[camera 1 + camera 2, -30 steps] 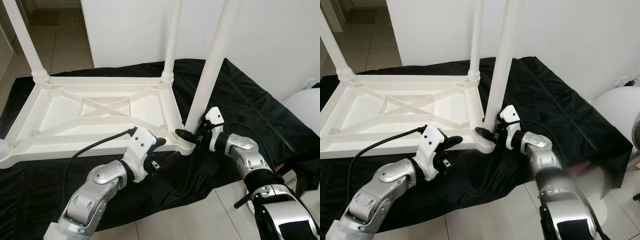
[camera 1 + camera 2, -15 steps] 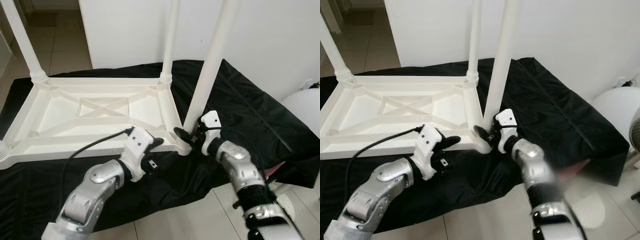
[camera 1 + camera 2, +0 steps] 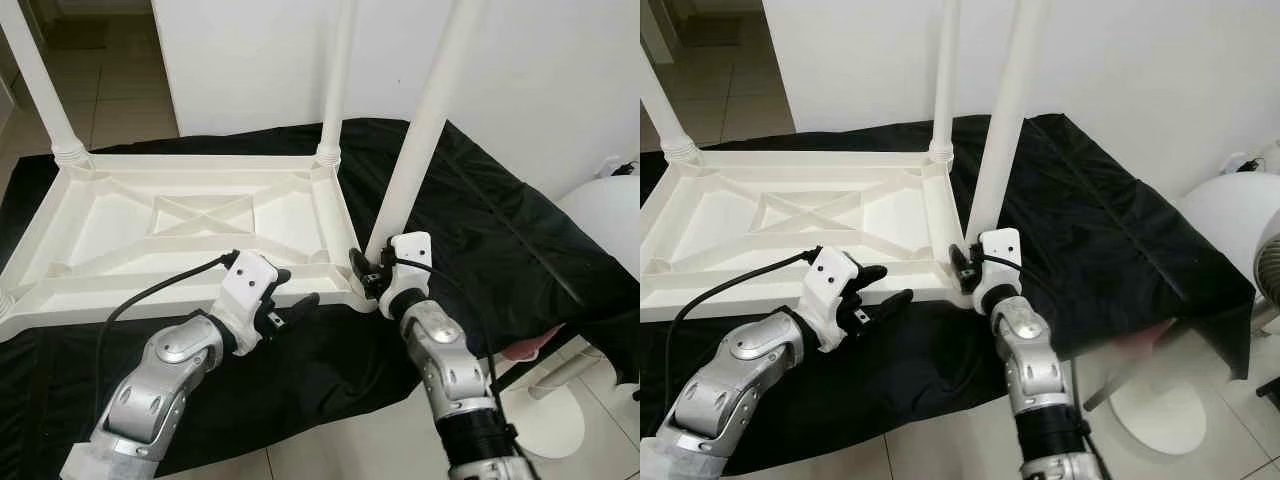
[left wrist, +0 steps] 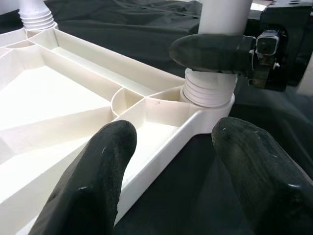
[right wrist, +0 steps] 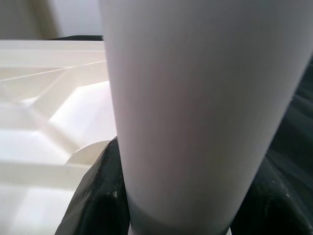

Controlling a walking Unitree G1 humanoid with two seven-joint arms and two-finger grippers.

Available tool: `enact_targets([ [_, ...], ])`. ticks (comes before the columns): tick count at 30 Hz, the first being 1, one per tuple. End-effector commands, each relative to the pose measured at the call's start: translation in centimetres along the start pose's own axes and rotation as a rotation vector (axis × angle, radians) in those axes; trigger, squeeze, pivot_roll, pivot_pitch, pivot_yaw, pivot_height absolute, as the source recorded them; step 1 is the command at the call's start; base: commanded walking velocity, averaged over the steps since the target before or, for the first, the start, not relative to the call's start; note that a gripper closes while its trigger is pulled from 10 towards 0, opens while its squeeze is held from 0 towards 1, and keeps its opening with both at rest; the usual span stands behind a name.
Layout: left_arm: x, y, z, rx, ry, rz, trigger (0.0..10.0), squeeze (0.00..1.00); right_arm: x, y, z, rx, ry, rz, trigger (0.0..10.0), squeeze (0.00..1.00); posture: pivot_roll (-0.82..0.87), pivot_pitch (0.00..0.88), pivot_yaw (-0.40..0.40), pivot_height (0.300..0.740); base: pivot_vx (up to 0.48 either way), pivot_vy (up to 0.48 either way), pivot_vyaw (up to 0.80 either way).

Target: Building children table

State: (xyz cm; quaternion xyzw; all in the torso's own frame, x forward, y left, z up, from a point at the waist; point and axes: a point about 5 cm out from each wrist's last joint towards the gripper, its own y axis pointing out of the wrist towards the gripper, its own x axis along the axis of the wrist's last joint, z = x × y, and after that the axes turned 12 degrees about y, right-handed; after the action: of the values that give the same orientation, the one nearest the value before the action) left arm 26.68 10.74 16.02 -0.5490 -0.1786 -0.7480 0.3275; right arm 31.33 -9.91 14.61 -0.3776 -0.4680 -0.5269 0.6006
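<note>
A black cloth (image 3: 480,215) covers the low surface in front of the robot and hangs over its near edge; on it lies a white plastic table top (image 3: 190,235), turned underside up, its moulded ribs and cross brace facing upward; 4 white legs stand upright from its corners: a far left leg (image 3: 40,85), a far right leg (image 3: 337,80), a near left leg and a near right leg (image 3: 420,150), the last seated in the near right corner socket (image 4: 208,93); a white rounded object (image 3: 605,215) sits at the right edge of the scene, beyond the cloth; the right gripper (image 3: 368,272) is at the base of the near right leg, its 2 black fingers (image 4: 210,51) closed around the leg just above the ribbed collar; the left gripper (image 3: 290,300) hovers near the table top's near rim, left of that corner, its 2 fingers (image 4: 98,171) spread wide apart and holding nothing, with the rim between them in the left wrist view.
</note>
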Motion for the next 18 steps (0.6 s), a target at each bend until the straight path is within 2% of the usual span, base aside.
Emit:
enact_targets([
  [1,-0.3,0.1,-0.2,0.006,-0.001,0.011,10.0,0.00,-1.2,-0.3,-0.7,-0.087,0.037,0.053,10.0,0.00,-0.01,0.038,-0.057,0.740,0.000,0.000,0.00],
  [5,-0.3,0.2,-0.4,-0.003,-0.008,0.006,10.0,0.00,-0.8,-0.3,-0.1,-0.086,0.070,0.033,10.0,0.00,-0.02,0.036,-0.048,0.740,0.000,0.000,0.00],
  [9,-0.1,0.6,-0.7,-0.023,-0.001,-0.006,10.0,0.00,-0.2,-0.6,-0.4,-0.103,0.063,0.025,10.0,0.00,-0.04,0.043,-0.053,0.740,0.000,0.000,0.00],
  [10,-0.1,0.6,-0.8,-0.026,0.000,-0.009,10.0,0.00,-0.1,-0.7,-0.6,-0.104,0.065,0.025,10.0,1.00,-0.04,0.046,-0.054,0.740,0.000,0.000,0.00],
  [18,-0.1,0.5,-1.1,-0.029,-0.013,-0.008,10.0,0.00,0.0,-1.3,-0.5,-0.083,0.068,0.030,10.0,1.00,-0.05,0.068,-0.042,0.740,0.000,0.000,0.00],
])
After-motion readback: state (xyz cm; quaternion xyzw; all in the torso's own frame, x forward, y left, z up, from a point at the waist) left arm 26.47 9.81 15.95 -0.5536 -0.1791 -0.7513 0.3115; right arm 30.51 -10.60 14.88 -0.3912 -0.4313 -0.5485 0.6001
